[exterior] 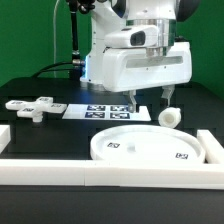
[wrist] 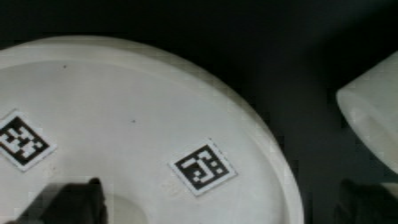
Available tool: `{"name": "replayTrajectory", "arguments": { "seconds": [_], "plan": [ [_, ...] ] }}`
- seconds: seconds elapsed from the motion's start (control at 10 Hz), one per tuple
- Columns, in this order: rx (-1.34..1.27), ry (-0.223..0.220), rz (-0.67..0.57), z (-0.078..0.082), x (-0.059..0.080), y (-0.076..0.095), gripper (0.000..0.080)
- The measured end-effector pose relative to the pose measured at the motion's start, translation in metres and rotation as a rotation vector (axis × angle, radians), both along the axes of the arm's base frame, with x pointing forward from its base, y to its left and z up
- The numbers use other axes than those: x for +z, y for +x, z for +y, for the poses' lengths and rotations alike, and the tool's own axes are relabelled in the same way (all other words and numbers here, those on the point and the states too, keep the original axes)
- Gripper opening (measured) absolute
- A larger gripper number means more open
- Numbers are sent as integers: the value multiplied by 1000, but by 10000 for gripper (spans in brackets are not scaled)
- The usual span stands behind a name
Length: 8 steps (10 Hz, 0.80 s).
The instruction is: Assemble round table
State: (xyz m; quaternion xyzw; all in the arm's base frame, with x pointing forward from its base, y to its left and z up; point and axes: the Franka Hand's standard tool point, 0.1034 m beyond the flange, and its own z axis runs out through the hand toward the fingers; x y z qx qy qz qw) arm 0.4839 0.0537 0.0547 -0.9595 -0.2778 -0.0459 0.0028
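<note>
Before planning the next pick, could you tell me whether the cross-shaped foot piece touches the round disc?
Apart. In the exterior view, the cross-shaped foot piece lies at its left, with bare dark table between it and the round disc.

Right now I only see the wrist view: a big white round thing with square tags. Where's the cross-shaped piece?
Observer: The cross-shaped foot piece lies far off at the exterior view's left, apart from the round disc.
Child: And the little post?
Observer: The short post sits just beyond the disc, toward the exterior view's right.
Child: Is my claw holding anything?
Observer: No. The claw hangs open and empty, over the disc's far rim.
</note>
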Motion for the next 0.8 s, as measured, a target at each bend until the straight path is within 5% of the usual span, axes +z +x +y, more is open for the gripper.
{"name": "replayTrajectory", "arguments": {
  "seconds": [0.4,0.8],
  "plan": [
    [-388,62,10,-5,0,-4,649],
    [-814,118,51,7,-2,-10,649]
  ]
}}
